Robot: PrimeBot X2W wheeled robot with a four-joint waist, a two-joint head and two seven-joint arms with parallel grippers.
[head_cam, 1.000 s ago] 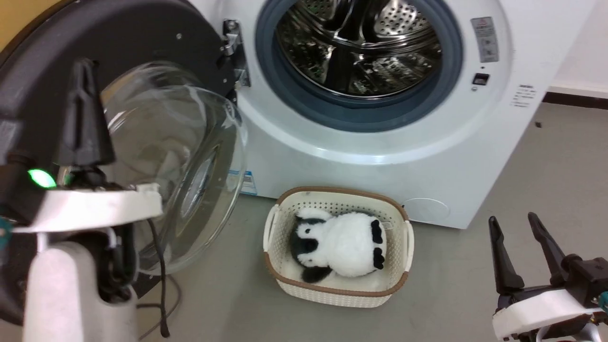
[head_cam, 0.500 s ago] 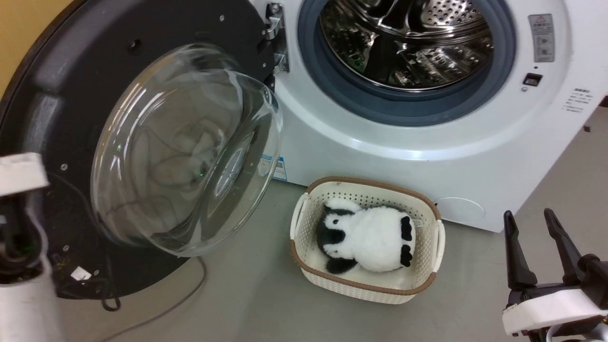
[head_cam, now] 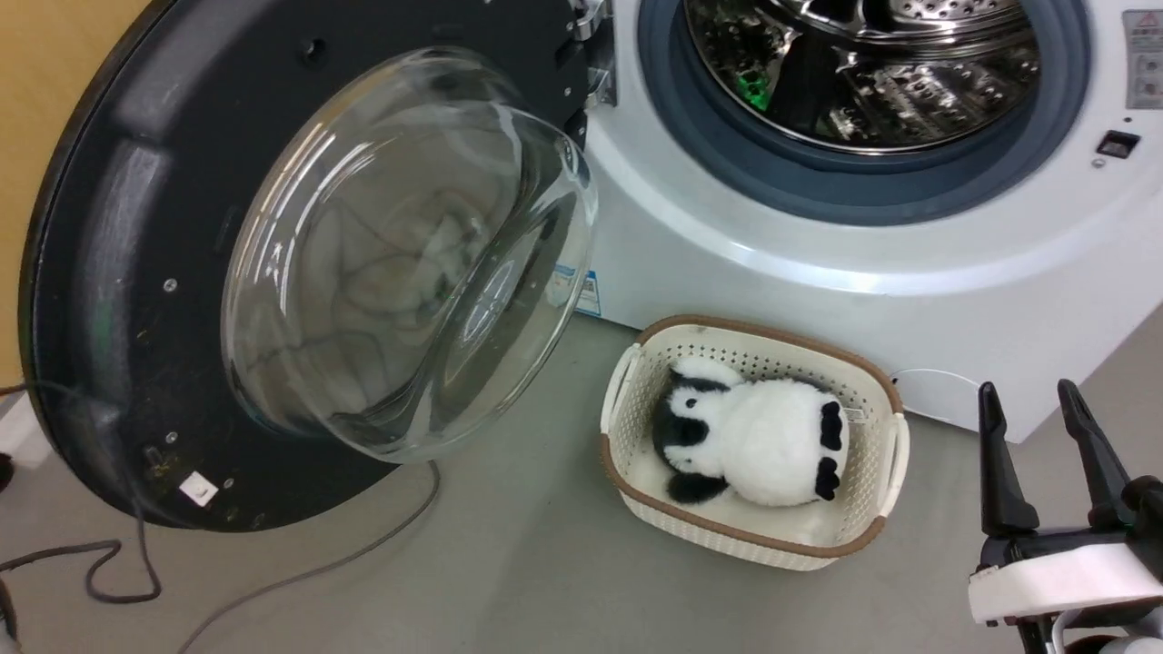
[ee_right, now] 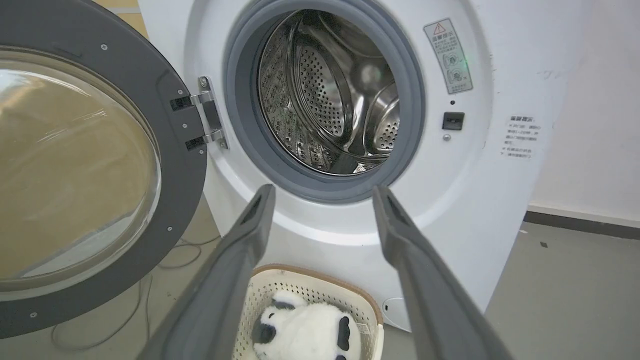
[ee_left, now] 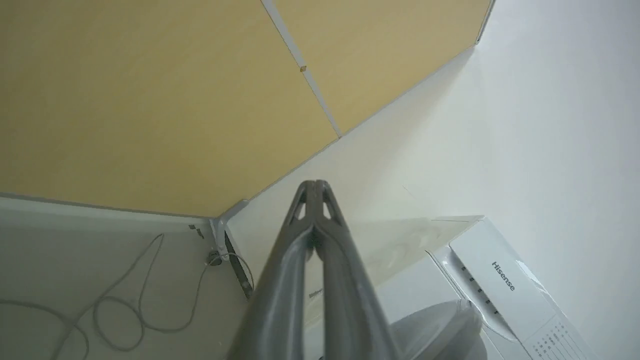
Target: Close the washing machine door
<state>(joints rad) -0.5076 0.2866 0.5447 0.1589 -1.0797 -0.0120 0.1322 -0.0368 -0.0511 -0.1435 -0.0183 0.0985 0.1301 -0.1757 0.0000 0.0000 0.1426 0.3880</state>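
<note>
Washing machine door (head_cam: 109, 272) stands wide open as the left gripper (ee_left: 315, 186), fingers together, has drawn clear of its face; right gripper (head_cam: 1025, 392) idles, fingers apart. Closing push seemingly yet to come.

In the head view the right arm's jaws are showing as two long black fingers (head_cam: 997, 463), each narrowing to a blunt tip and widening toward its base. Just behind the jaws a white, rounded housing (head_cam: 1054, 581) is carrying them, with a black knuckle (head_cam: 1140, 507) sitting beside it. Through the right wrist camera these fingers (ee_right: 237, 260) are looking matte dark grey, a shallow slot running behind each tip. The left arm's fingers (ee_left: 285, 280) are appearing grey too, with small triangular cut-outs just behind the tips.
</note>
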